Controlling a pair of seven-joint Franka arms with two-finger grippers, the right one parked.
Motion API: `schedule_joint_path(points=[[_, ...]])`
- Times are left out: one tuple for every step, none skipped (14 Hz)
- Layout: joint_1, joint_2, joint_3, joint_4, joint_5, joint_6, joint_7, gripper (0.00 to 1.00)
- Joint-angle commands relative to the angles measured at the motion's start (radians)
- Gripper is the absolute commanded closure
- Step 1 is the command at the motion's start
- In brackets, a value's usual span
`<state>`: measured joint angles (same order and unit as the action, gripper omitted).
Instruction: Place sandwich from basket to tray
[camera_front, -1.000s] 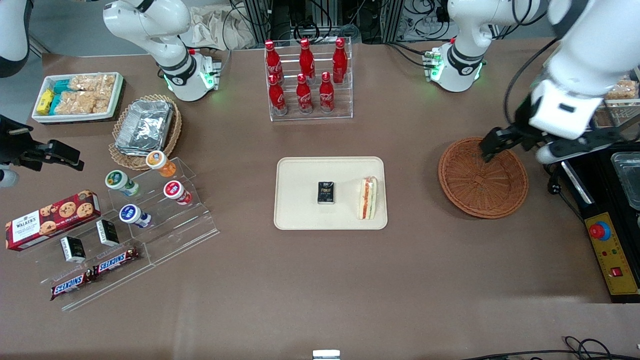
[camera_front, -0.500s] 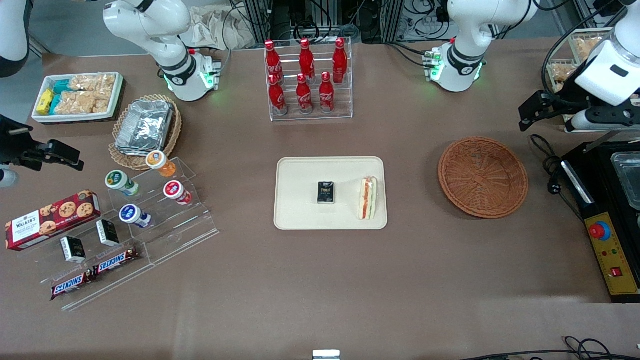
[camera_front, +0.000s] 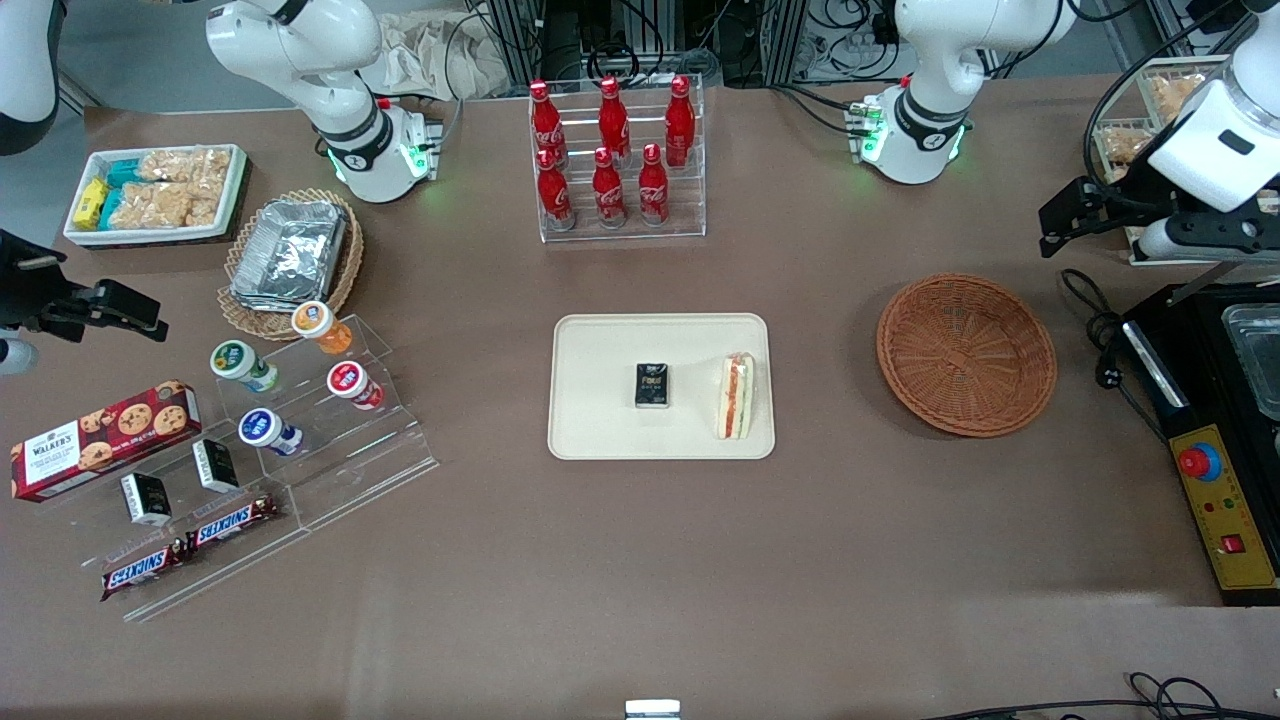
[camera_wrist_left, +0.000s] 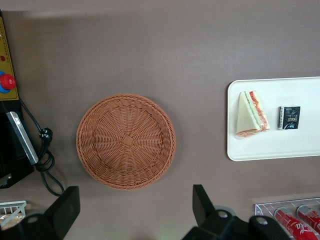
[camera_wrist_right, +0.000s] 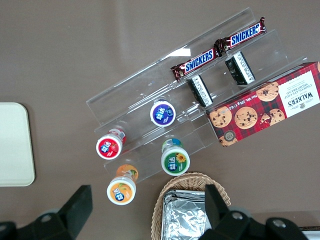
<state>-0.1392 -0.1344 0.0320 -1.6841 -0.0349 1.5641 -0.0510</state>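
Note:
The sandwich (camera_front: 737, 396) lies on the cream tray (camera_front: 600, 345), beside a small black packet (camera_front: 653, 386). It also shows in the left wrist view (camera_wrist_left: 252, 114) on the tray (camera_wrist_left: 280, 147). The reddish-brown wicker basket (camera_front: 966, 354) holds nothing and also shows in the left wrist view (camera_wrist_left: 126, 141). My left gripper (camera_front: 1058, 222) hangs open and holds nothing, high above the table. It is farther from the front camera than the basket, toward the working arm's end. Its fingers (camera_wrist_left: 201, 199) stand wide apart.
A rack of red cola bottles (camera_front: 615, 160) stands farther from the camera than the tray. A black control box with a red button (camera_front: 1215, 490) and a cable (camera_front: 1095, 335) lie beside the basket. Snack displays (camera_front: 250, 440) fill the parked arm's end.
My left gripper has lifted from over the basket's rim and drawn back toward the working arm's end, then held still. The sandwich and basket have not moved.

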Motion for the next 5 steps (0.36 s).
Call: schedule_joint_path(points=[[-0.016,0.009,0.009,0.023,0.039,-0.022,0.0,0.0],[-0.016,0.009,0.009,0.023,0.04,-0.022,-0.009,0.0],[-0.016,0.009,0.009,0.023,0.044,-0.022,-0.01,0.0],[-0.016,0.009,0.009,0.023,0.059,-0.022,-0.01,0.0],[-0.016,0.009,0.009,0.021,0.061,-0.022,-0.01,0.0]])
